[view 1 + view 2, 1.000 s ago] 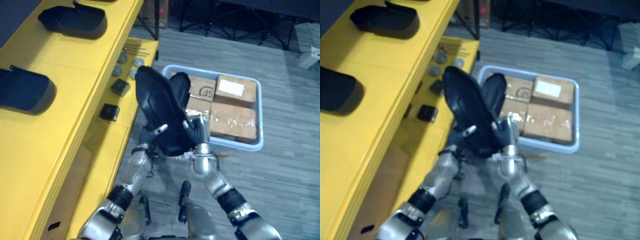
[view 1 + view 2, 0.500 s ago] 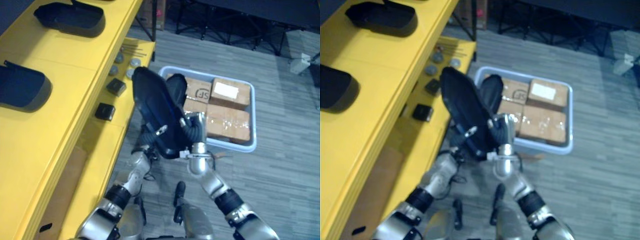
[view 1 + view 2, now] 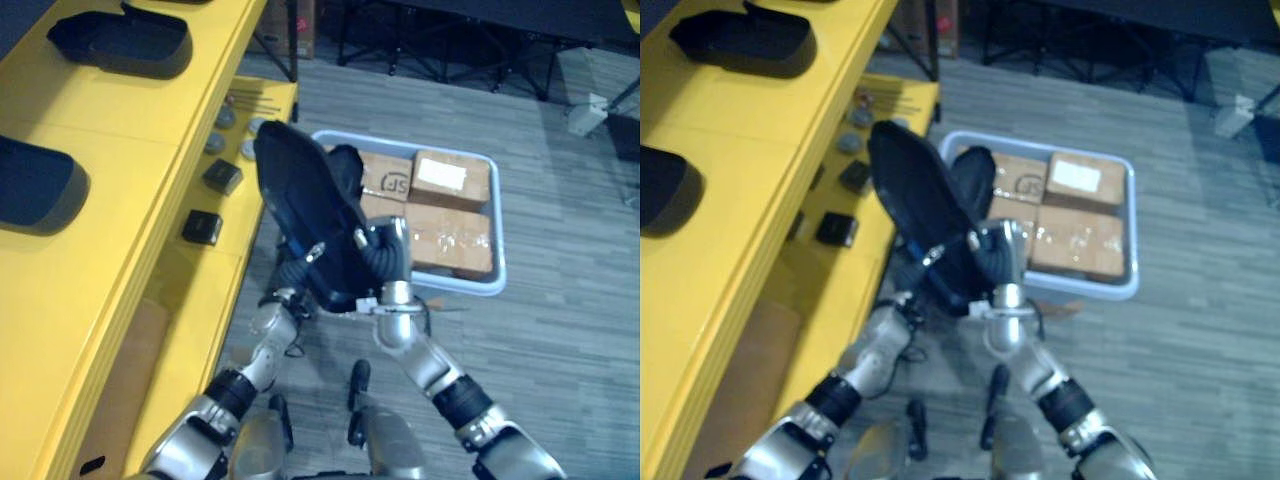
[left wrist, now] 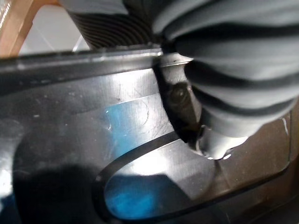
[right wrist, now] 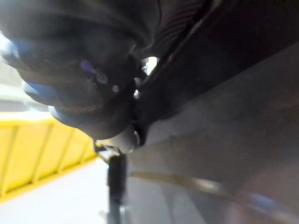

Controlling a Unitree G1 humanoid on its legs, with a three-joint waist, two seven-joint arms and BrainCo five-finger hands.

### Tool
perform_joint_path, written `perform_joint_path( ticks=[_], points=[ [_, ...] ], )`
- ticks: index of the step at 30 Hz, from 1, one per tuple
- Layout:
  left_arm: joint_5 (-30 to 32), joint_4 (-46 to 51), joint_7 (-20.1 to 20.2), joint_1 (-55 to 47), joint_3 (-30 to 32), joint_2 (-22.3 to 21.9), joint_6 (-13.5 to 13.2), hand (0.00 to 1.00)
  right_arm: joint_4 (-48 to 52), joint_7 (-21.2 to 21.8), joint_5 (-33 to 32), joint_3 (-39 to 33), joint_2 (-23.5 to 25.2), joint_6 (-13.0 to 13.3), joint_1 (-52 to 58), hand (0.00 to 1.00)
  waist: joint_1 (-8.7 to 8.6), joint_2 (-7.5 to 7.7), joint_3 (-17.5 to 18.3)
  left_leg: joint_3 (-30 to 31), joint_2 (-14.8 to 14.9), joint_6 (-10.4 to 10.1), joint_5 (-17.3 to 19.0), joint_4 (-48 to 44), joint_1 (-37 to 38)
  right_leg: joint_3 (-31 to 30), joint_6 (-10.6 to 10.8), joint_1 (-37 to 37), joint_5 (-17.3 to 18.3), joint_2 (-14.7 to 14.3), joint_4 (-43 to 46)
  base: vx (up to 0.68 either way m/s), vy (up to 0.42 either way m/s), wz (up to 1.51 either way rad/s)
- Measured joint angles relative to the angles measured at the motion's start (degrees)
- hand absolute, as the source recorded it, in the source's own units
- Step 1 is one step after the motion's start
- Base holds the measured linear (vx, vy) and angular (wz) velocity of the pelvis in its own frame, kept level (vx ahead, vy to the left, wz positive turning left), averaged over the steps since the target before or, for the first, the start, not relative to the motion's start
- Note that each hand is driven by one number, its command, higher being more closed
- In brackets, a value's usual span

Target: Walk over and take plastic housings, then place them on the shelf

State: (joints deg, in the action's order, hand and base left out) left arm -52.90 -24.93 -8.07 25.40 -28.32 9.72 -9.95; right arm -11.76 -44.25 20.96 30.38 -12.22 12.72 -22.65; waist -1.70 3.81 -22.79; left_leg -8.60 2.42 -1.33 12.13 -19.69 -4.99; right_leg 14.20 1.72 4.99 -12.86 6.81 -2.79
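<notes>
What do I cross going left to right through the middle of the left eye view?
Dark plastic housing on the yellow shelf → small black block on the lower ledge → large black plastic housing raised mid-view → brown cardboard boxes → pale blue crate rim → grey plank floor.

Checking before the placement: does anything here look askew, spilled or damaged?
Nothing spilled or broken. The only thing askew is the black housing, held steeply tilted between the left robot hand and right robot hand beside the yellow shelf; the two housings on it lie flat.
</notes>
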Motion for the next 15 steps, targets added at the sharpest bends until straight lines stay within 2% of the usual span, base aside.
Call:
perform_joint_path(
  ticks=[3,5,7,10,13,15],
  points=[
    [2.0,0.0,-1.1,-1.0,0.4,0.1,0.1,1.0,0.0,6.4,-3.6,-0.3,-2.7,0.0,1.6,0.0,-0.29,0.0,0.0,0.0,0.0,0.0,0.0,0.1,0.0,0.0,0.0,-0.1,0.0,0.0,-0.1,-0.04,0.03,0.0],
    [8.0,0.0,-2.3,-1.7,0.5,1.0,0.2,1.0,0.2,12.8,-7.6,-1.9,-4.6,0.2,4.0,0.0,-0.33,0.0,0.0,0.0,0.1,0.0,0.0,0.2,0.1,0.0,0.0,-0.2,0.0,-0.1,-0.4,0.0,0.0,0.0],
    [13.3,1.1,-3.0,-2.5,0.7,1.2,0.7,1.0,0.9,16.6,-8.8,-4.3,-5.5,1.3,7.6,0.0,-0.32,0.01,0.0,0.0,0.3,-0.1,0.2,0.2,0.1,0.0,0.0,-0.3,0.0,-0.3,-0.6,-0.01,0.015,-0.01],
    [20.1,7.2,-3.7,-5.1,0.8,1.2,1.6,1.0,6.9,21.6,-10.0,-9.2,-6.6,3.7,14.6,0.0,-0.33,0.04,0.1,-0.3,0.8,-0.3,1.0,0.1,1.3,-0.2,0.0,-1.4,0.0,-0.9,-0.8,0.01,0.03,-0.07],
    [27.2,14.9,-5.9,-5.5,1.4,0.6,1.6,1.0,13.4,27.1,-13.9,-15.1,-8.3,7.2,18.8,0.0,-0.45,0.31,0.4,-1.5,1.3,-0.3,1.7,0.0,2.7,-1.1,0.0,-2.2,0.1,-1.4,-0.8,0.0,0.046,-0.2],
    [33.4,17.8,-8.7,-5.3,3.7,-2.2,-0.2,1.0,17.1,30.3,-17.4,-21.2,-8.3,10.2,20.3,0.0,-0.78,0.31,1.9,-2.1,1.4,-0.2,2.1,-0.1,3.0,-1.7,0.1,-2.2,0.2,-1.8,-0.9,-0.02,0.037,-0.17]
  ],
)
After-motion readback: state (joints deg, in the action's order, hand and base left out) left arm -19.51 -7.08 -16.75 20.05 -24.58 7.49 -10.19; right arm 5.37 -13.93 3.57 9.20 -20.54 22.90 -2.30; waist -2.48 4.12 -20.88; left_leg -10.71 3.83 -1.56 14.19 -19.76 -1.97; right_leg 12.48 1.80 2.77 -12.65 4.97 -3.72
